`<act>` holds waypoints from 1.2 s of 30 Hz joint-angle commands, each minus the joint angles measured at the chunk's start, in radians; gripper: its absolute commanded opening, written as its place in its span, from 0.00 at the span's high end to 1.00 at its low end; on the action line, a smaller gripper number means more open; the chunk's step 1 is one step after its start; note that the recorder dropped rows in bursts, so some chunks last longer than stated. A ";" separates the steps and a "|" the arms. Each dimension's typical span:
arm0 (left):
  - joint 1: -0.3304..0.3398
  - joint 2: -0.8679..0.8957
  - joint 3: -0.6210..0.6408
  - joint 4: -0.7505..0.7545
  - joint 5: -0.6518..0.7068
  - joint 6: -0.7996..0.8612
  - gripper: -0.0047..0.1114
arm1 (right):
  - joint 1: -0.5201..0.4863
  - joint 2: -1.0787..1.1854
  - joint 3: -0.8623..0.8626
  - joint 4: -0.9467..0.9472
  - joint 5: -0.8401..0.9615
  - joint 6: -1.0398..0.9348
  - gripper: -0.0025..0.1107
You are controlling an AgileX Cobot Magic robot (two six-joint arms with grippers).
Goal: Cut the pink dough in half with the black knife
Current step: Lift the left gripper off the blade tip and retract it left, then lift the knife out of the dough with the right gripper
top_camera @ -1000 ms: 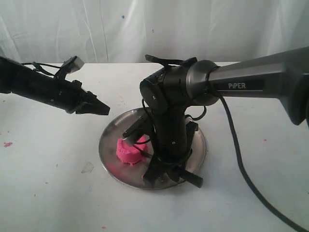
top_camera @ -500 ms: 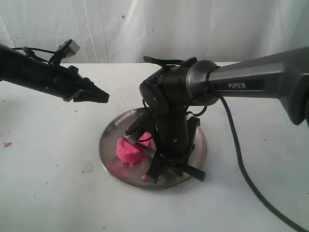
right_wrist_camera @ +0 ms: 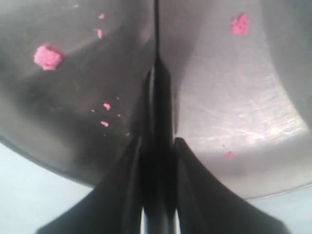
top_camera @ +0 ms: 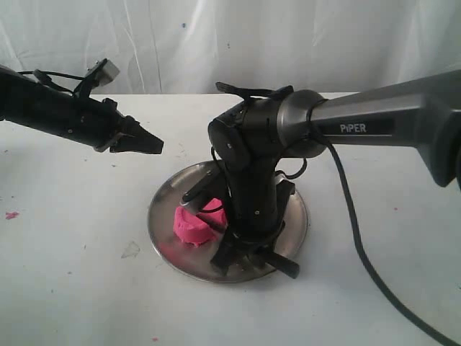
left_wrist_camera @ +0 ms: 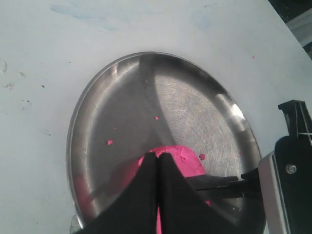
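Note:
The pink dough point(top_camera: 193, 225) sits as one dented lump on the left part of the round steel plate point(top_camera: 158, 209). My right gripper point(top_camera: 243, 249) points down over the plate, right beside the dough, shut on the black knife point(top_camera: 282, 265). In the right wrist view the knife point(right_wrist_camera: 157, 92) runs edge-on out between the fingers point(right_wrist_camera: 181, 151) over the plate point(right_wrist_camera: 234, 97). My left gripper point(top_camera: 153, 144) hangs shut and empty above the table, left of the plate. In its own view its tips point(left_wrist_camera: 157, 157) overlap the dough point(left_wrist_camera: 187, 158), and the dark blade point(left_wrist_camera: 219, 183) reaches the lump from the side.
Small pink crumbs point(right_wrist_camera: 48, 57) lie scattered on the plate, and one pink speck point(top_camera: 11, 215) lies on the white table at far left. A black cable point(top_camera: 360, 252) trails from the right arm across the table. A white curtain hangs behind.
The left arm rose a little a second ago and has since held still. The right gripper and knife are still in about the same place beside the dough.

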 commanded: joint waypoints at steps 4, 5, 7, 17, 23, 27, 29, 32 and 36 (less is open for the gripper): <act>0.001 -0.058 0.001 -0.004 0.023 -0.009 0.96 | 0.003 -0.015 -0.005 0.037 0.006 -0.025 0.95; 0.001 -0.073 0.002 -0.002 0.022 -0.009 0.96 | 0.003 -0.017 -0.005 0.037 0.006 -0.025 0.95; 0.001 -0.096 0.003 0.001 0.022 -0.009 0.96 | 0.003 -0.025 -0.005 0.044 0.002 -0.025 0.95; 0.001 -0.259 0.135 -0.003 -0.109 -0.006 0.96 | 0.003 -0.035 -0.005 0.127 0.003 -0.082 0.95; 0.001 -0.384 0.232 -0.036 -0.168 0.019 0.96 | 0.003 -0.035 -0.005 0.174 -0.004 -0.105 0.95; 0.001 -0.470 0.305 -0.038 -0.180 0.019 0.96 | -0.004 -0.035 -0.005 0.172 -0.057 -0.103 0.95; 0.001 -0.501 0.336 -0.043 -0.184 0.019 0.96 | -0.008 -0.035 -0.005 0.172 -0.083 -0.100 0.95; 0.001 -0.552 0.397 -0.057 -0.208 0.021 0.96 | -0.018 -0.035 -0.005 0.167 -0.096 -0.094 0.95; 0.001 -0.603 0.455 -0.120 -0.217 0.070 0.96 | -0.027 -0.035 -0.005 0.143 -0.096 -0.061 0.95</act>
